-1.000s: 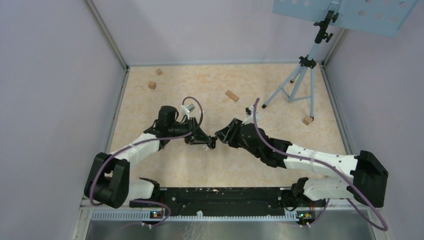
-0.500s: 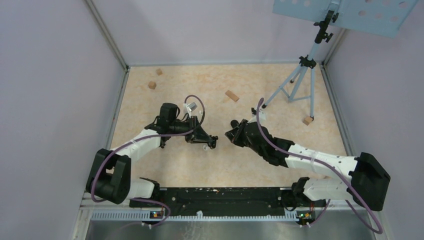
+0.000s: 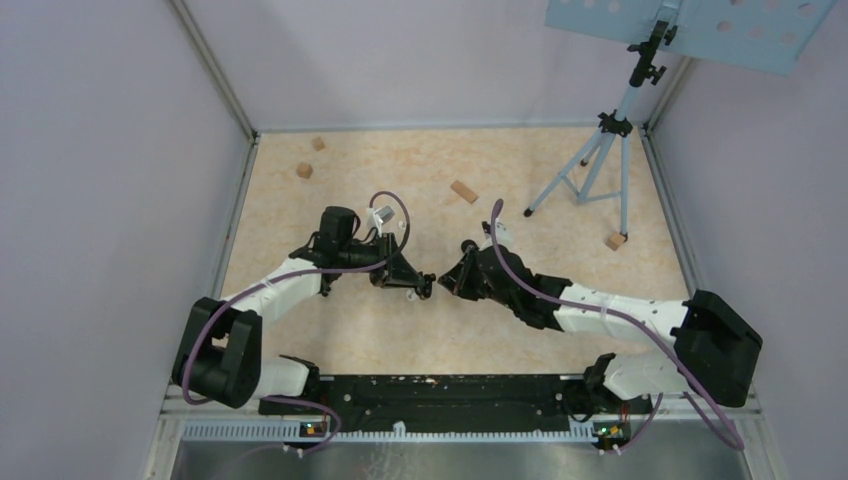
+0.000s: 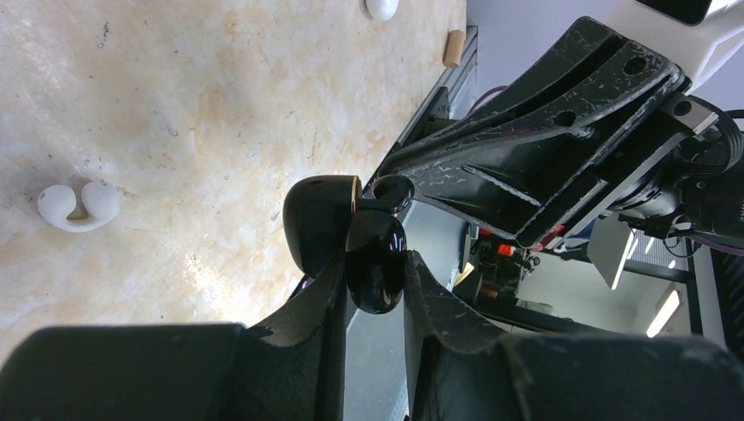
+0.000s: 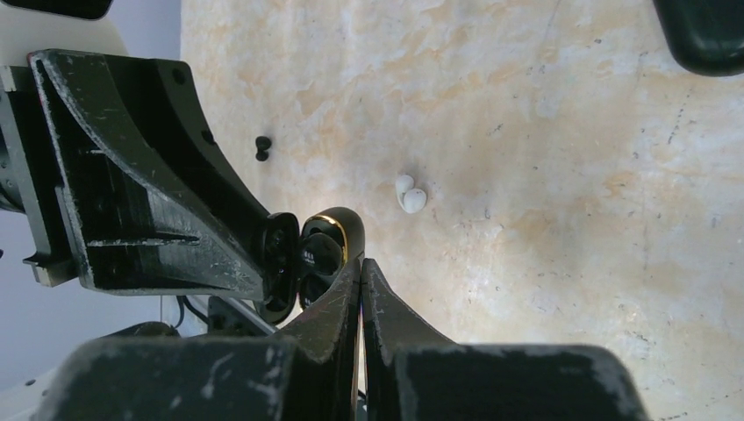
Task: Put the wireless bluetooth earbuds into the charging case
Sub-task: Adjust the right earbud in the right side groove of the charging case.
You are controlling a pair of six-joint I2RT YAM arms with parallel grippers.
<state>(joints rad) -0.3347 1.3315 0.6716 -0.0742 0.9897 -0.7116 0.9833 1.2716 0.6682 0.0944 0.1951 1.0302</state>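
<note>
My left gripper (image 4: 373, 263) is shut on an open black charging case (image 4: 318, 219) with a gold rim, held well above the table. In the right wrist view the case (image 5: 338, 230) shows a black earbud (image 5: 316, 256) seated inside. My right gripper (image 5: 361, 263) is shut with nothing between its fingers, its tips right against the case's rim. From above, the two grippers meet at mid-table, left gripper (image 3: 424, 287) and right gripper (image 3: 447, 280). A white earbud (image 5: 409, 195) and a small black earbud (image 5: 261, 147) lie loose on the table. Another white earbud (image 4: 77, 203) lies to the left.
Wooden blocks lie at the back: one (image 3: 463, 191) mid-table, two (image 3: 304, 170) (image 3: 318, 144) at back left, one (image 3: 615, 241) by the tripod (image 3: 600, 160) at back right. Another black case (image 5: 706, 31) sits at the right wrist view's top corner. Walls enclose the table.
My right gripper has gone from open to shut, pulled back to the right, then come in again beside the case. The left gripper held still.
</note>
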